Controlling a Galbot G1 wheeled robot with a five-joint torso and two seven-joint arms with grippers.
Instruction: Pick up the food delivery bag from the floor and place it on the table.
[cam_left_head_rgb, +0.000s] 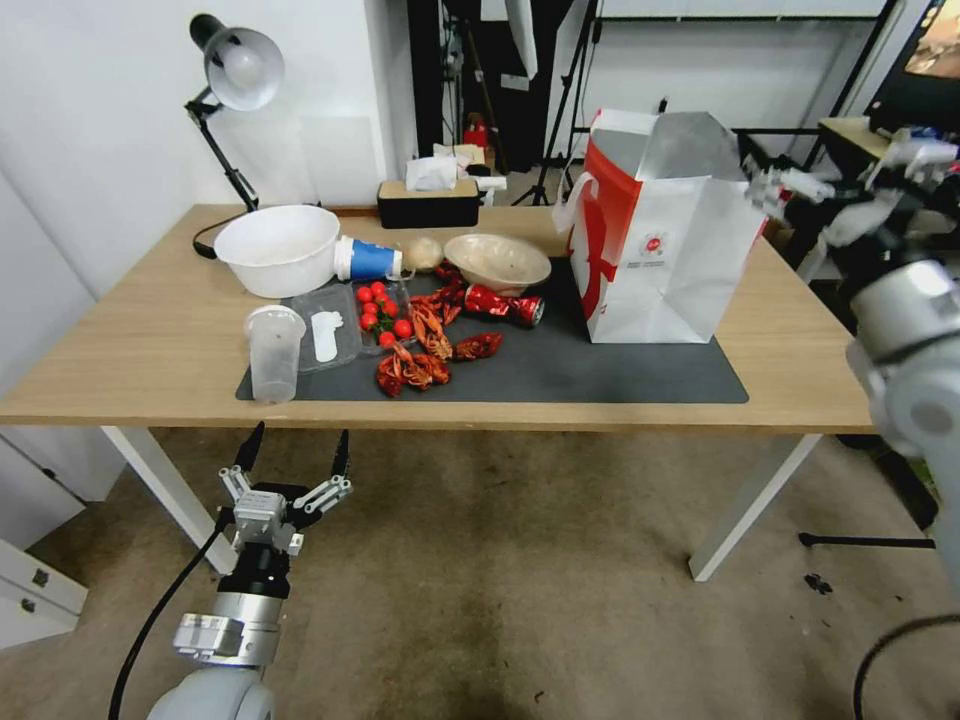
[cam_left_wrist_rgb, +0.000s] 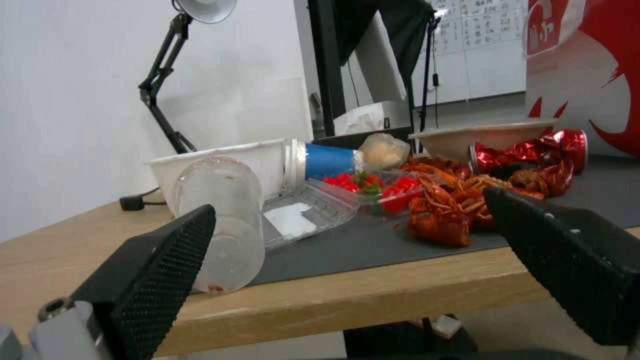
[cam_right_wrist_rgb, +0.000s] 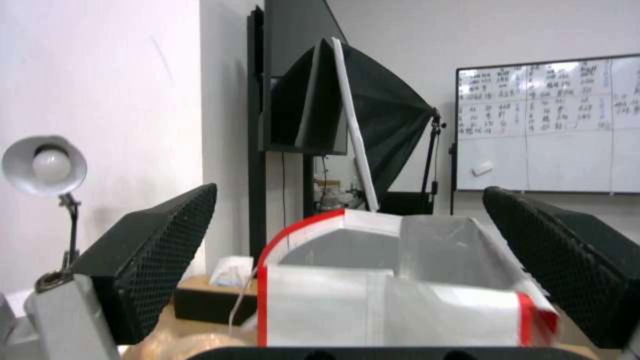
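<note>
Just ahead of the right gripper (cam_right_wrist_rgb: 347, 280), the food delivery bag (cam_left_head_rgb: 665, 240) stands upright on the dark mat (cam_left_head_rgb: 560, 370) of the table (cam_left_head_rgb: 130, 340), already off the floor (cam_left_head_rgb: 520, 560). The right gripper's pads are spread wide, holding nothing, level with the bag's open rim. Withdrawal is best made straight back, so the rim is not snagged. The left gripper (cam_left_head_rgb: 293, 455), likewise released, hangs below the table edge.

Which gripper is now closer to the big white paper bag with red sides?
The right gripper: it is open beside the upper right edge of the white paper bag standing on the table. The left gripper, also open, hangs low before the table's front edge, far left.
</note>
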